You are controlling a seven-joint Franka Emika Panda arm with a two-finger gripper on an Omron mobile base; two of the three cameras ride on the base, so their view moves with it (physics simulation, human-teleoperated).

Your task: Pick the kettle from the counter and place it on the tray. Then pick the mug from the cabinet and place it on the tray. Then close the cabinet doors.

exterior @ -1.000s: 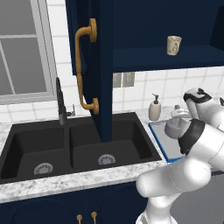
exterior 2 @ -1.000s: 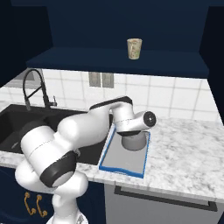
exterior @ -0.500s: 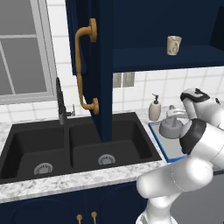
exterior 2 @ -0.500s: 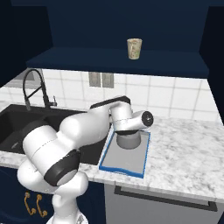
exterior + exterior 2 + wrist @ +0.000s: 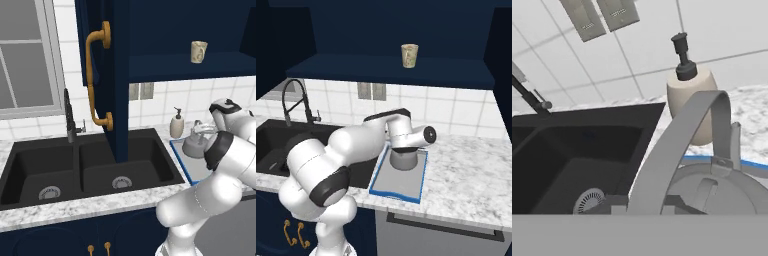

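Kettle (image 5: 404, 159) on tray (image 5: 397, 183); mug (image 5: 409, 55) in cabinet (image 5: 391, 70).

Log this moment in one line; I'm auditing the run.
stage: kettle on tray | gripper: at kettle handle | mug: on cabinet shelf | doors: open

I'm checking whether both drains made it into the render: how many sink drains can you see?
2: one drain in the left basin and one drain in the right basin of the black sink. None seems hidden.
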